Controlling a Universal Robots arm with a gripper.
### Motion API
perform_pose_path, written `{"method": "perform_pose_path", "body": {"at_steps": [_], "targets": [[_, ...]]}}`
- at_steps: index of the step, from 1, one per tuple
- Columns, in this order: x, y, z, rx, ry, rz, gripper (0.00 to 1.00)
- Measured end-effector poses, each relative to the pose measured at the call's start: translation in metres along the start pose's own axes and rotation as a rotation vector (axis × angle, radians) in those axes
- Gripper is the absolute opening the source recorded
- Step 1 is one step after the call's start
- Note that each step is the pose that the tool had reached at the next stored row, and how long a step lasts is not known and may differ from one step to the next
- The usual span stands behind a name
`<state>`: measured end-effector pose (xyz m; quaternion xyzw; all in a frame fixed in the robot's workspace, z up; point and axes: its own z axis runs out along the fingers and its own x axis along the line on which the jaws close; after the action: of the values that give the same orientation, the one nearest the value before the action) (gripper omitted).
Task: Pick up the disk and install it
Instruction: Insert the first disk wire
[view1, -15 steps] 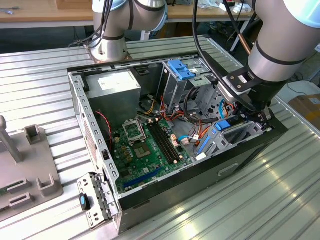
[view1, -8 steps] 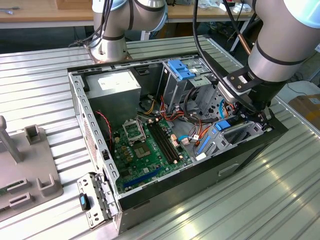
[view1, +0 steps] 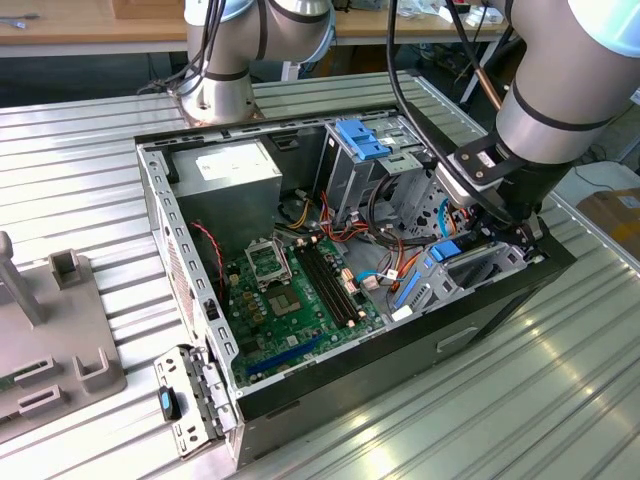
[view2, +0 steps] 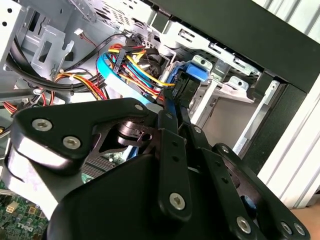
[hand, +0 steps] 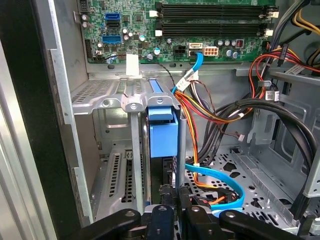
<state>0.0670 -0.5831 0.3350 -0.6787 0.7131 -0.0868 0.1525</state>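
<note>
The disk (hand: 162, 135) stands on edge in the metal drive cage (hand: 107, 102) at the front corner of the open computer case, its bright blue carrier frame facing me. In the exterior view the disk (view1: 446, 250) shows as a blue patch in the cage at that view's right. My gripper (hand: 176, 192) sits right behind the disk's rear edge, its black fingers (hand: 161, 217) drawn close together on the thin slab. In the second wrist view the gripper (view2: 175, 107) pinches a blue edge, with the disk's frame (view2: 192, 75) just beyond.
Bundles of orange, yellow and blue cables (hand: 210, 175) crowd the bay floor beside the cage. The motherboard (view1: 290, 290) lies in the case middle, the power supply (view1: 235, 170) at the back. A second cage with a light blue latch (view1: 362, 138) stands behind. A grey fixture (view1: 60, 340) sits outside on the exterior view's left.
</note>
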Motion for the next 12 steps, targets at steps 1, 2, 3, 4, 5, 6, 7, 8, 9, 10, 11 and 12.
{"method": "perform_pose_path", "body": {"at_steps": [1,2,3,4,5,6,7,8,9,10,11,12], "targets": [[0.0,-0.0001,0.0,0.0006,0.0021,0.006,0.16],[0.0,-0.0001,0.0,0.0008,0.0028,0.007,0.16],[0.0,0.0,-0.0001,0.0009,0.003,0.008,0.16],[0.0,0.0,-0.0001,0.0009,0.0033,0.009,0.16],[-0.0001,0.0,0.0,0.0014,0.0045,0.012,0.16],[-0.0001,0.0,-0.0001,0.002,0.0066,0.018,0.16],[0.0,0.0,-0.0001,0.0032,0.0111,0.031,0.16],[0.0,0.0,-0.0001,0.004,0.0134,0.038,0.16],[0.0,0.0,0.0,0.0047,0.0156,0.045,0.16],[0.0001,0.0,0.0,0.0051,0.0169,0.048,0.16],[0.0001,0.0,0.0,0.0051,0.0169,0.048,0.16],[0.0,0.0,-0.0001,0.0051,0.0172,0.049,0.16]]}}
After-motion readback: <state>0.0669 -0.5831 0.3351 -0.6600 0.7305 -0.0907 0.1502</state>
